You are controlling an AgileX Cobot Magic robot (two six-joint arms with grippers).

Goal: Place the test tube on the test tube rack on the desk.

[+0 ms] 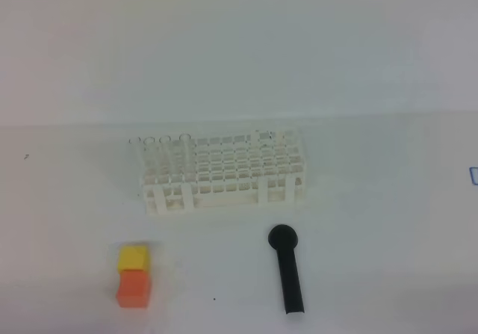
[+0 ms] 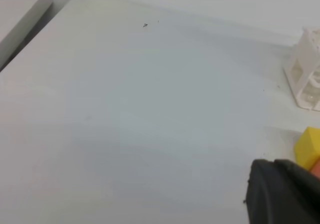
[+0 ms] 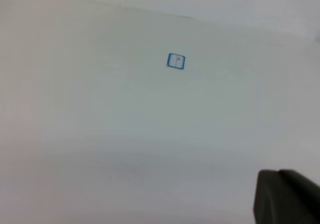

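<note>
On the white desk, a yellow block is seen at the near left, set touching an orange block just nearer still. Behind them, toward the middle, the white test tube rack is placed; clear test tubes are stood upright in its far-left holes — only their rims are made out. To the right and nearer, a black round-headed stick is laid flat, apart from the rack. At the far right edge a small blue mark is seen. The left gripper and the right gripper are shown only as dark corners in the wrist views — both are fully closed, and nothing is seen held.
</note>
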